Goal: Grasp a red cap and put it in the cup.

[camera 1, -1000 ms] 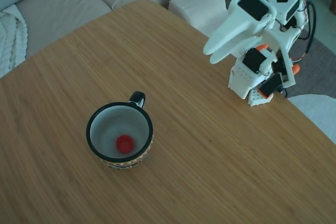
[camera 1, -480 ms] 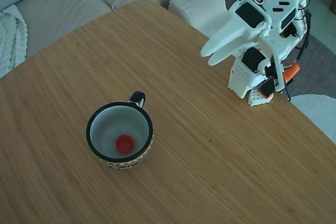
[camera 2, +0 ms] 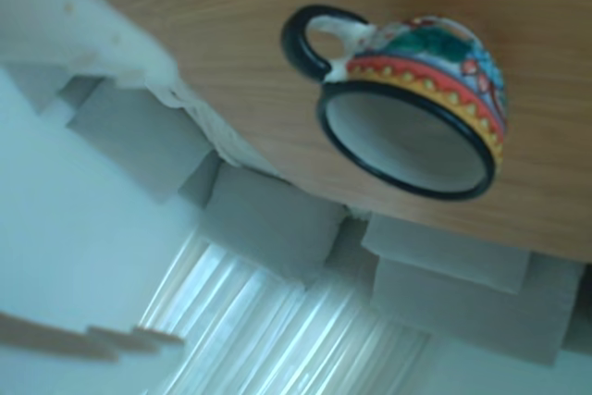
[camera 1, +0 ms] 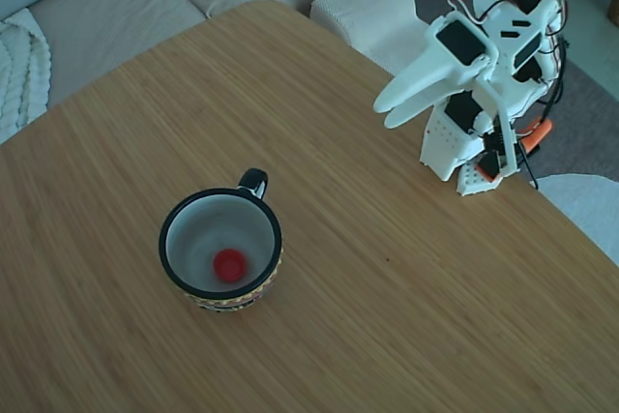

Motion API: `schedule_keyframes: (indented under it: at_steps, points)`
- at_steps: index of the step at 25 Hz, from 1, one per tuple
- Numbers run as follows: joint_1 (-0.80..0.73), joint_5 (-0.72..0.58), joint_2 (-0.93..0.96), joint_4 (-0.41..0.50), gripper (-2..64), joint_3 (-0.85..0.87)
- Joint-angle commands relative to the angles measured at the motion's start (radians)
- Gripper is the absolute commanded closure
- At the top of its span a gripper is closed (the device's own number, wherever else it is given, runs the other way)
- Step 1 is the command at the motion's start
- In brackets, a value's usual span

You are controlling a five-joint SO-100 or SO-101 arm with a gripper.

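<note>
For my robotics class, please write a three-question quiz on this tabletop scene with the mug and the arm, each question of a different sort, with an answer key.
1. True or false: the red cap lies on the table beside the cup.
2. Multiple choice: in the fixed view, the gripper is
A. inside the cup
B. raised near the arm's base at the table's right edge, well apart from the cup
C. holding the cup's handle
3. Fill in: in the fixed view, the cup's black handle points toward the ____ edge of the picture.

Key
1. False; the cap rests on the cup's floor.
2. B
3. top
</note>
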Motion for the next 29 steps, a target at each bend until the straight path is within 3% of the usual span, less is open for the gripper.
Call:
schedule_keyframes:
  at_steps: [1,29]
  points:
    - [-0.003,0.003,0.018,0.003,29.4,0.011]
    - [-0.028,0.005,0.037,0.006,29.4,0.011]
